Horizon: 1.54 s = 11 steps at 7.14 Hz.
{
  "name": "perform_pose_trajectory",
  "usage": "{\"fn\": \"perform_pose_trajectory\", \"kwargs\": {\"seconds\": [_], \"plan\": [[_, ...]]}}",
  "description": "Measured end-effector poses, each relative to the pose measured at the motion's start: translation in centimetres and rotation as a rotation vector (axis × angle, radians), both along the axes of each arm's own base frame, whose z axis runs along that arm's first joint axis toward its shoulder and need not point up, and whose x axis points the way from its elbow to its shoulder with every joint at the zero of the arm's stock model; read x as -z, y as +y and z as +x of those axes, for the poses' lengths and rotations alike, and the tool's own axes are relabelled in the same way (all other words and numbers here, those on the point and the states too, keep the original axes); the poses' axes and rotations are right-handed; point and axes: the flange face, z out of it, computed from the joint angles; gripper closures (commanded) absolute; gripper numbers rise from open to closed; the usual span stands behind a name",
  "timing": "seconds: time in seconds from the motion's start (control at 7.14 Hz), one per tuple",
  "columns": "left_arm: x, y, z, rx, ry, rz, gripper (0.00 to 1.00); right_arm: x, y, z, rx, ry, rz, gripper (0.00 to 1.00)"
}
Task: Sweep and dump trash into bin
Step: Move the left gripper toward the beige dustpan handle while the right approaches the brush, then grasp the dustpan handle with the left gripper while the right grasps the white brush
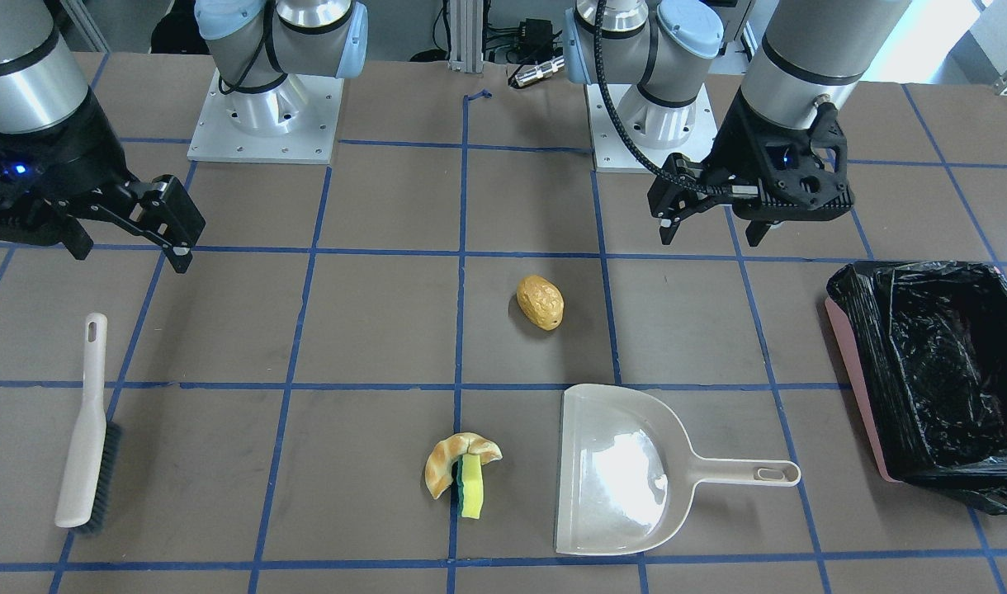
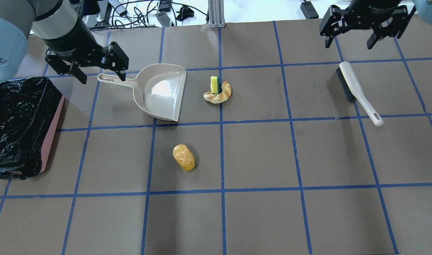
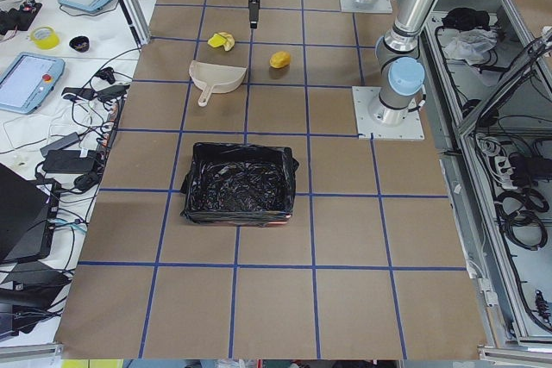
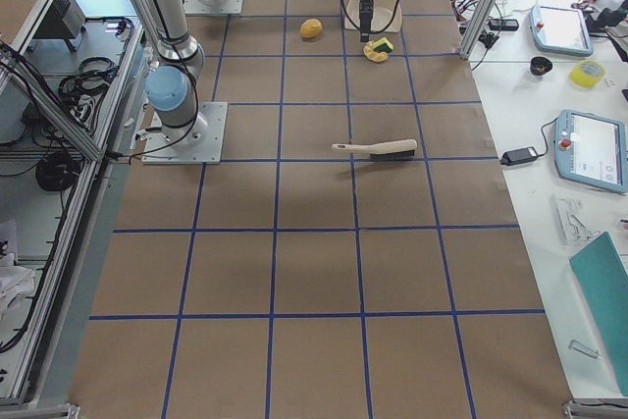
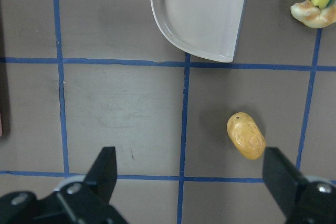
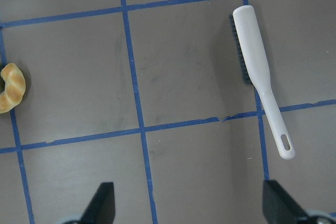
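Trash sits in three pieces on the brown gridded surface, none of it in the bin. The yellow-brown lump lies alone below the left tool, showing in the left wrist view between its two fingers, nearer one of them. The croissant piece and the yellow-and-green sponge touch, the sponge tucked into the croissant's curve, between the two tools and closer to the left one. The left tool hangs above the surface with its jaws spread wide and nothing in them, well clear of the beige dustpan, whose mouth faces the croissant and sponge. The black-lined bin stands just outboard of that tool. The right tool is likewise spread and empty, raised near the beige brush, which lies flat on the surface, well apart from the trash.
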Motion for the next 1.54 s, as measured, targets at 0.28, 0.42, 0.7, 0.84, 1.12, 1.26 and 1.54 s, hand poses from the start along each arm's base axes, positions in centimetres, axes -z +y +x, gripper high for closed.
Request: {"fn": "perform_pose_trajectory", "kwargs": {"seconds": [0.28, 0.42, 0.7, 0.84, 1.12, 1.26, 1.54], "plan": [[0.0, -0.2, 0.5, 0.022, -0.015, 0.006, 0.00, -0.1, -0.4, -0.3, 0.004, -0.007, -0.023, 0.00], [-0.1, -0.4, 1.2, 0.046, -0.019, 0.007, 0.00, -0.4, -0.4, -0.3, 0.001, -0.005, -0.038, 0.00], [-0.3, -0.6, 2.1, 0.034, -0.034, 0.002, 0.00, -3.1, 2.4, 0.2, -0.003, -0.008, -0.085, 0.00], [-0.7, -0.7, 2.3, -0.008, -0.036, -0.016, 0.00, -4.2, 4.5, 0.5, -0.003, -0.010, -0.092, 0.00], [-0.2, -1.7, 3.2, -0.236, -0.024, -0.052, 0.00, -3.8, 5.2, -0.3, 0.020, 0.008, -0.108, 0.00], [0.4, -2.6, 3.9, -0.375, -0.010, -0.094, 0.00, -1.7, 3.2, -1.9, 0.025, 0.031, -0.093, 0.00], [2.1, -3.8, 6.0, -0.647, 0.015, -0.126, 0.00, 3.1, 0.0, -7.8, -0.019, 0.061, -0.007, 0.00]]}}
